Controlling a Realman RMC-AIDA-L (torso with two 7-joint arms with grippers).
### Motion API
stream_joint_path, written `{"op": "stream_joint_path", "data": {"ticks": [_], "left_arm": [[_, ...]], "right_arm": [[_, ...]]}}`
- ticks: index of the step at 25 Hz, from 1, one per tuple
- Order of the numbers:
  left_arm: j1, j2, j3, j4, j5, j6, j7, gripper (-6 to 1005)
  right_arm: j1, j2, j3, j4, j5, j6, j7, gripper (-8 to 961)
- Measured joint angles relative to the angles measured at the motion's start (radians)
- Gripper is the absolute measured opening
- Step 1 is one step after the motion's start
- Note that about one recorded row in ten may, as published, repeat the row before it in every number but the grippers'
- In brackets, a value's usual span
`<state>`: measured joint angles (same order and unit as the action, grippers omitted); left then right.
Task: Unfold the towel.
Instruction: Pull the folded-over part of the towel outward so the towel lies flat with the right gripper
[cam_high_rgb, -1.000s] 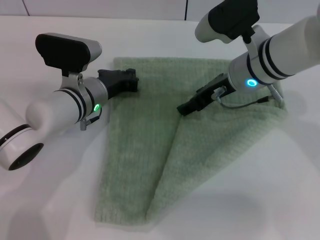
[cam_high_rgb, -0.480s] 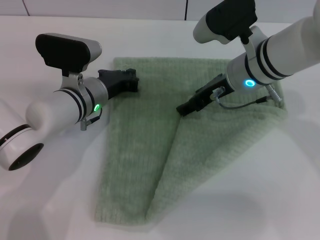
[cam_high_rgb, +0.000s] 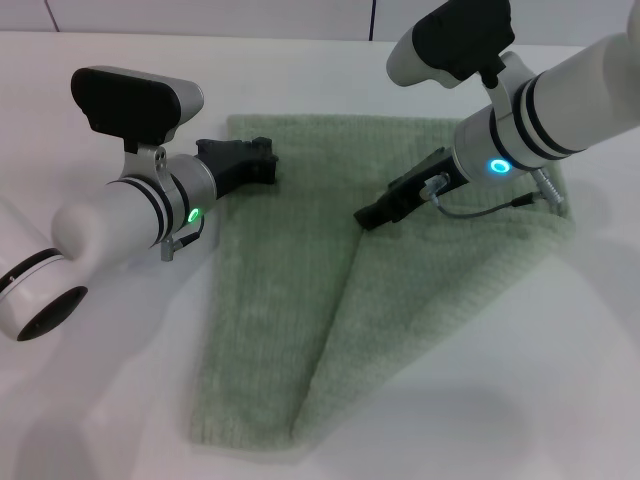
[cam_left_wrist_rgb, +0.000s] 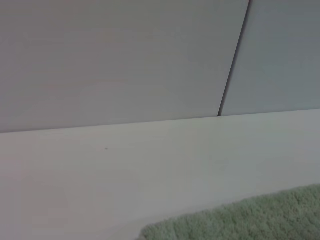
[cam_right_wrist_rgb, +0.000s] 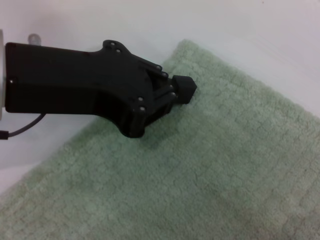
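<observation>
The pale green towel (cam_high_rgb: 270, 300) lies on the white table, its right part folded over along a slanted crease that runs toward the front edge. My left gripper (cam_high_rgb: 266, 164) rests at the towel's far left edge. In the right wrist view the left gripper (cam_right_wrist_rgb: 184, 89) is shut, its tip on the towel (cam_right_wrist_rgb: 230, 165); whether it pinches cloth does not show. My right gripper (cam_high_rgb: 366, 216) touches down at the top of the crease, on the folded flap. In the left wrist view only a strip of towel (cam_left_wrist_rgb: 250, 220) shows.
The white table (cam_high_rgb: 560, 380) stretches around the towel on all sides. A pale wall with a dark vertical seam (cam_left_wrist_rgb: 232, 60) stands behind the table's far edge. A grey cable (cam_high_rgb: 480, 208) loops under my right wrist above the flap.
</observation>
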<state>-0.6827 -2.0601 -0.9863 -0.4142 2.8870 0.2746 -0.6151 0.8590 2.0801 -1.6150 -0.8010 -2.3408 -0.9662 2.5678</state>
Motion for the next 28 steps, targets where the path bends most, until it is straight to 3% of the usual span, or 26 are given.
{"op": "stream_joint_path", "data": {"ticks": [6,11,28], "left_arm": [[0.000,0.000,0.000,0.000,0.000,0.002,0.000,-1],[0.000,0.000,0.000,0.000,0.000,0.003,0.000,-1],[0.002,0.000,0.000,0.000,0.000,0.006,0.000,-1]], "right_arm": [[0.011,0.000,0.004,0.022,0.000,0.001,0.000,639],[0.021,0.000,0.004,0.037,0.000,0.002,0.000,416],[0.024,0.000,0.005,0.037,0.000,0.002,-0.003,209]]}}
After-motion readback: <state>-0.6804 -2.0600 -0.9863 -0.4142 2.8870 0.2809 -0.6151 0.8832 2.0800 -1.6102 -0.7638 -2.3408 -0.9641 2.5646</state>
